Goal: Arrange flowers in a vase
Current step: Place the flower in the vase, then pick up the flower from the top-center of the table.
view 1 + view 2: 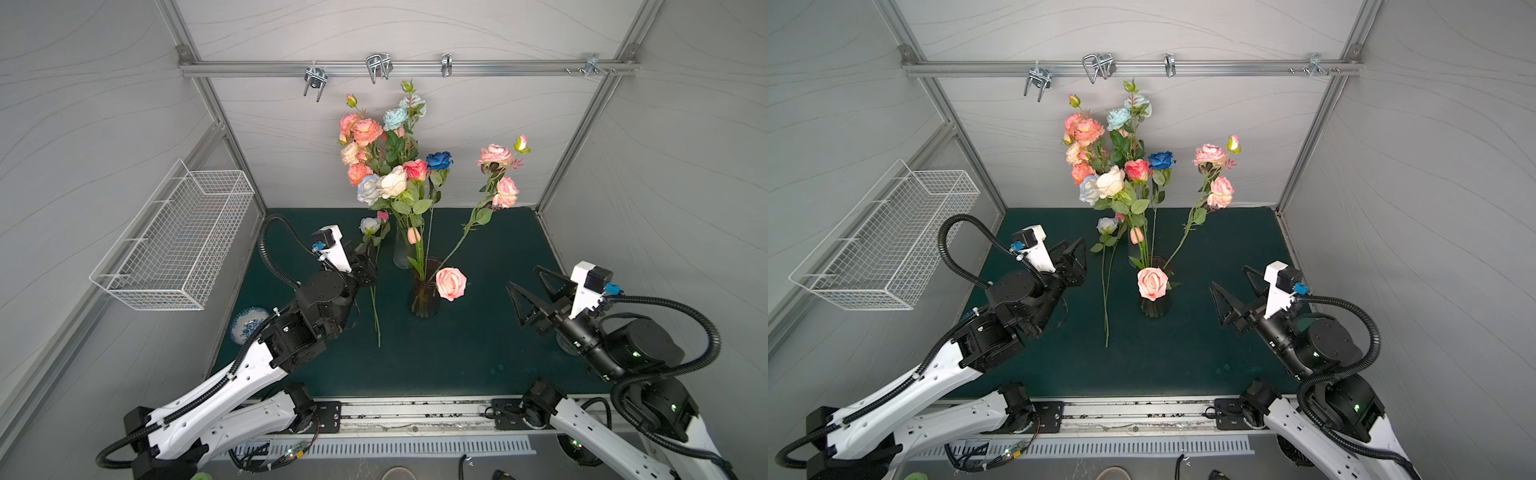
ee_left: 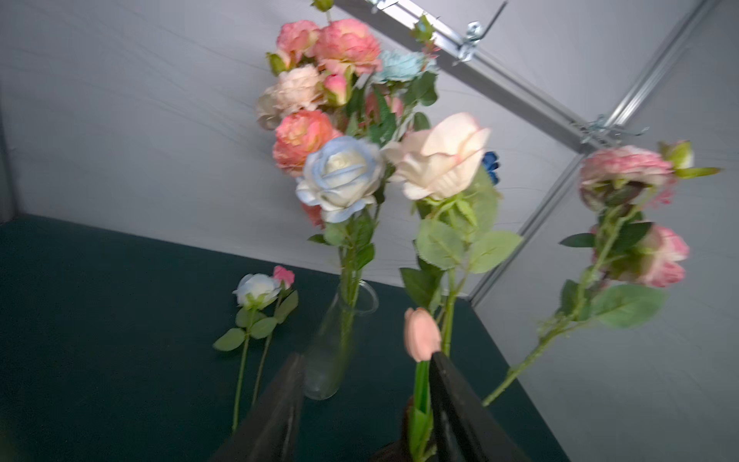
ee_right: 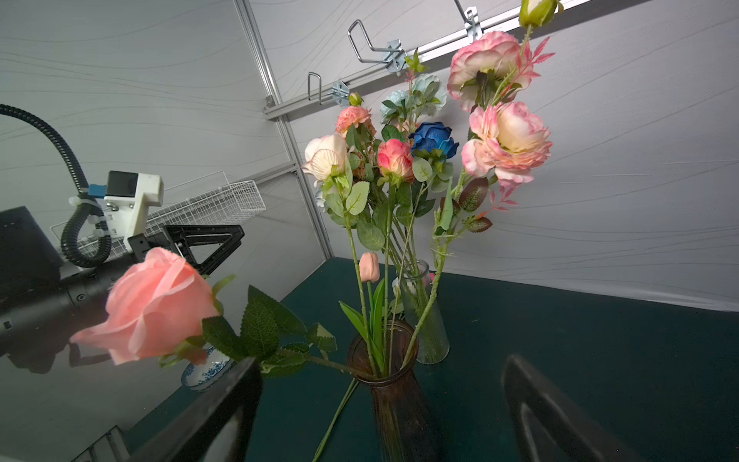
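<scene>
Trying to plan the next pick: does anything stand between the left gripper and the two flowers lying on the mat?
Nothing visible does. The left gripper, jaws open, sits right beside the two flowers, with only bare mat between. The clear vase and dark vase stand beyond the flowers.

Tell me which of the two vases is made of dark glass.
The front vase, with the pink rose drooping over its rim; the vase behind is clear.

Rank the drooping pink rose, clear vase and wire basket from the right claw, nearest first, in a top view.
1. Drooping pink rose, beside the right claw.
2. Clear vase, mid-mat, further back.
3. Wire basket, on the left wall.
</scene>
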Tool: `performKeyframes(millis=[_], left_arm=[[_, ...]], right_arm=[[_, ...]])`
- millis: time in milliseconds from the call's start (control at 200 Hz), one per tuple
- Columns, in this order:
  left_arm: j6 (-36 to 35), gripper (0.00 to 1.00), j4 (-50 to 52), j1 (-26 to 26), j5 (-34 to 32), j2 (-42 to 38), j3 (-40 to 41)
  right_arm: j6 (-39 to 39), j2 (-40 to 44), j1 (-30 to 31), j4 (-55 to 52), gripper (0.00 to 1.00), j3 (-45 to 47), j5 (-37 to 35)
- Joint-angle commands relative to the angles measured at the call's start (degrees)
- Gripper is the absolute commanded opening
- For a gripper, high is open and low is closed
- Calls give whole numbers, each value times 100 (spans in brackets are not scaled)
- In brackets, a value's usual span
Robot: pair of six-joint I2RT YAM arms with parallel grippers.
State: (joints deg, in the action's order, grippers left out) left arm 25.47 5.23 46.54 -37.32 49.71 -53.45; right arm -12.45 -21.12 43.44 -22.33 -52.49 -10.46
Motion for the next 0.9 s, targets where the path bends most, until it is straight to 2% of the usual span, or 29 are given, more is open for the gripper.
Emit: performKeyframes(millis=[0,60,100,260,465,660,895], left_arm=[[1431,55,1389,-1236,878,260,185],[1789,55,1440,-2165,2095,673,325],[1899,54,1479,-2501,2517,1098,308],[1695,55,1535,-2607,3098,2995,-344],[1483,54,677,-2608,2881,4471,-701],[1221,53,635,-2613,2432,5436,-1582],[907,45,1027,-2602,1937,6739,-2719]], right_arm=[[-59,66,32,238,95,32,-7],[-65,56,33,240,95,35,23],[-69,56,30,245,95,36,31],[-82,82,30,208,95,29,32],[-37,150,29,43,95,-74,-1],[54,213,30,-109,95,-183,-81],[102,240,31,-223,95,-227,-132]])
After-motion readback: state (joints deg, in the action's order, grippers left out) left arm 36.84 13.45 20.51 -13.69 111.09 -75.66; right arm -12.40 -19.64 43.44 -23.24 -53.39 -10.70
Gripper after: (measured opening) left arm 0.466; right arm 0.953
